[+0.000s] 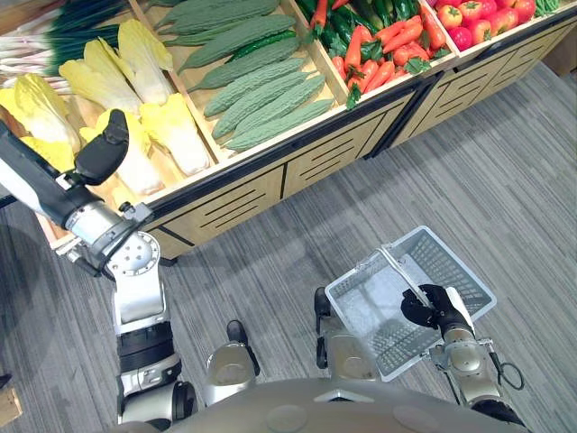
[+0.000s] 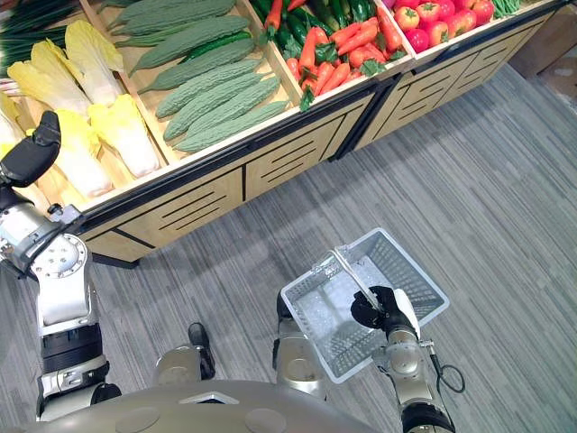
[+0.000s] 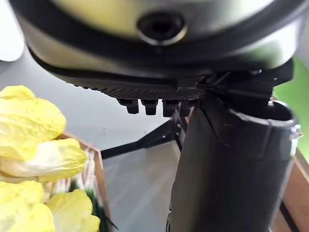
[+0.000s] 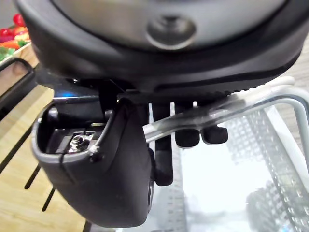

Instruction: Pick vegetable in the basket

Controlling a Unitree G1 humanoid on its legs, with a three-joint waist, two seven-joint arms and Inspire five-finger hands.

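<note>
A robot stands before a wooden produce stand (image 1: 297,167), seen from above. Its left hand (image 1: 106,149) hovers over a row of yellow cabbage heads (image 1: 176,131) at the stand's left end. The fingers look loosely extended and hold nothing. Its right hand (image 1: 431,307) is low and to the right, well apart from the stand, with fingers curled round the wire handle (image 1: 397,268) of a pale mesh basket (image 1: 455,262). The basket is empty, so every vegetable is on the stand and none has been picked yet.

There are two likely risks. A cabbage head is leafy and rounded, so fingers that close on the outer leaves alone may lose it, or may nudge the heads packed just beside it. The basket also hangs from one grip and tilts over the grey floor (image 1: 505,162). A head carried across that gap could strike the rim or miss, and its weight could swing the basket.

By count there is one basket, and at least six yellow cabbage heads can be seen. About seven bumpy green gourds (image 1: 270,101) lie in the next bin. Beyond them are a pile of long red vegetables (image 1: 388,45) and a heap of tomatoes (image 1: 469,20), both too crowded to count. A bundle of spring onions (image 1: 54,36) is at the far left.
</note>
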